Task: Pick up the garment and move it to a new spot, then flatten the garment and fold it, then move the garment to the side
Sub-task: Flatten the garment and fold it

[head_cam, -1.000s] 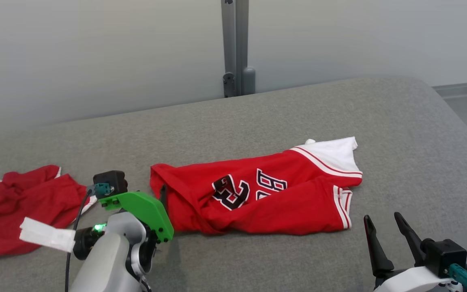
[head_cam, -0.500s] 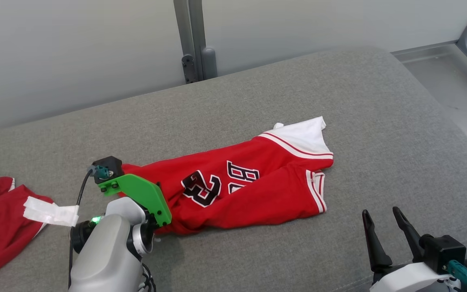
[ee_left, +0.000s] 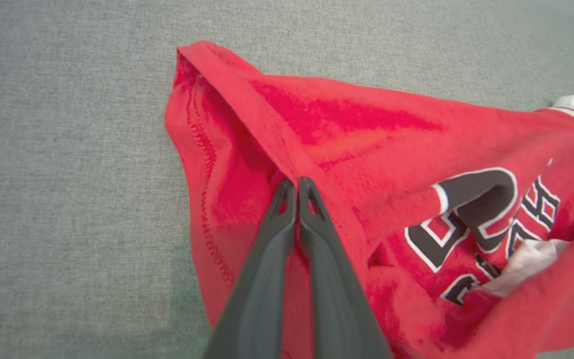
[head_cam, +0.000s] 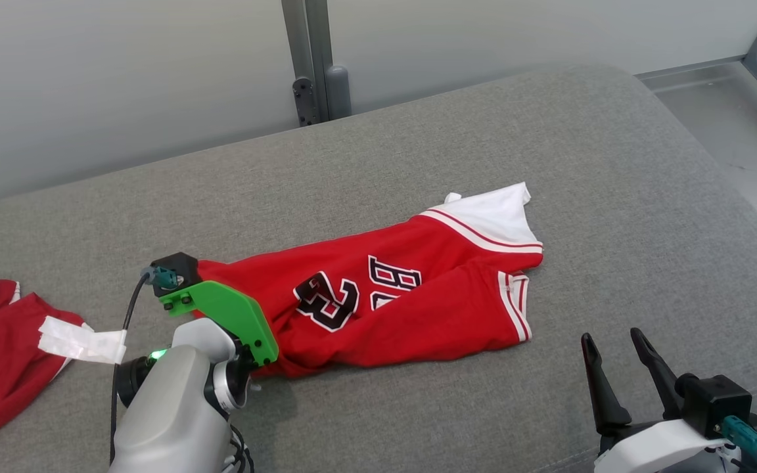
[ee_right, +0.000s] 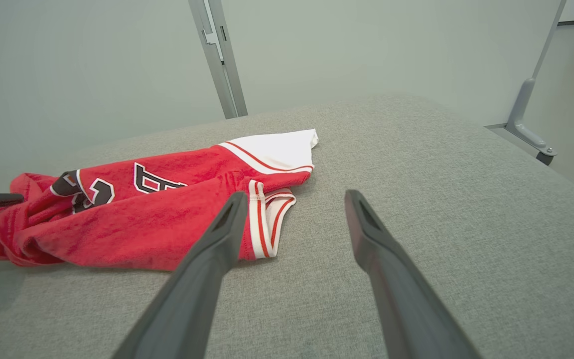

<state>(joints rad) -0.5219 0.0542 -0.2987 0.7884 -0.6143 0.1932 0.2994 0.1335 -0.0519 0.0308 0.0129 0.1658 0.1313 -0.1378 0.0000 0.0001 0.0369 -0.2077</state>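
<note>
The jersey (head_cam: 405, 295) looks soft, light and floppy; the left gripper (ee_left: 292, 185) pinches a fold at its left end, jaws together; the right gripper (head_cam: 613, 336) stands spread.

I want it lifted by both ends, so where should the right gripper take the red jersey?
The striped edge of the jersey, approached from the robot's right: it lies flat on the cushion nearest the right gripper, opposite the end that the left gripper pinches.

Jersey (head_cam: 418, 309) central — bare cushion (head_cam: 648, 217) rightward
</note>
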